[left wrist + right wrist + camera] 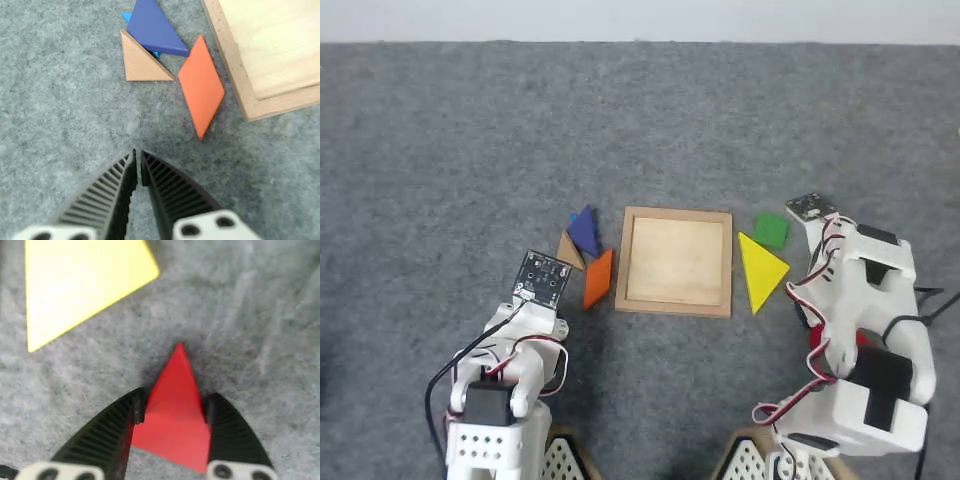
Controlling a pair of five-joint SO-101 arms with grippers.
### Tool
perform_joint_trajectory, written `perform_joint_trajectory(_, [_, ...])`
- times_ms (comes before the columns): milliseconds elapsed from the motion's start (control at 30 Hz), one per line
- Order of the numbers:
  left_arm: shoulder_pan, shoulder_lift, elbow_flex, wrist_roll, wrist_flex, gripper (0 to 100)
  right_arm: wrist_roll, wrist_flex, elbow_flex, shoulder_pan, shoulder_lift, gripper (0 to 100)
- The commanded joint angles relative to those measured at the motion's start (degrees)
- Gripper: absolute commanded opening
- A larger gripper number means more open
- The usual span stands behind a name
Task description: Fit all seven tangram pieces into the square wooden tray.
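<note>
A grey, carpet-like counter (470,150) carries the square wooden tray (677,213) at its middle, its floor bare wood, with the pieces lying outside it on both sides. On one side an orange parallelogram (598,278) lies just beside the tray's rim, next to a tan triangle (567,251) and a dark blue triangle (584,232) that overlaps a light blue piece (126,16) (mostly hidden). On the other side are a yellow triangle (760,268) and, just beyond it, a green square (771,230). The left end effector (138,155) sits over bare counter near the orange parallelogram, its jaws almost together and gripping nothing. The right end effector (173,401) is clamped on a red triangle (175,385) by its two slanted edges, near the yellow triangle
</note>
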Motion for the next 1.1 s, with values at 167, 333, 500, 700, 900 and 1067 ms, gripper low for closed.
perform_joint_trajectory(167, [-0.2, -1.0, -0.7, 0.4, 0.2, 2, -6.4, 2.3, 0.6, -2.8, -8.4, 9.1])
perform_joint_trajectory(333, [-0.2, -1.0, -0.7, 0.4, 0.2, 2, -3.6, 11.2, 1.6, -2.7, -20.0, 20.7])
perform_joint_trajectory(500, [-0.2, -1.0, -0.7, 0.4, 0.2, 2, 2.0, 13.9, 10.0, -1.1, -34.3, 32.4])
perform_joint_trajectory(700, [-0.2, -1.0, -0.7, 0.4, 0.2, 2, 8.2, 9.2, 21.1, -0.7, -35.9, 32.5])
perform_joint_trajectory(900, [-0.2, -1.0, -0.7, 0.4, 0.2, 2, 8.4, 2.5, 21.1, 2.9, -28.0, 32.5])
perform_joint_trajectory(1067, [-0.2, -1.0, -0.7, 0.4, 0.2, 2, 11.4, -4.0, 20.4, 7.3, -18.8, 32.5])
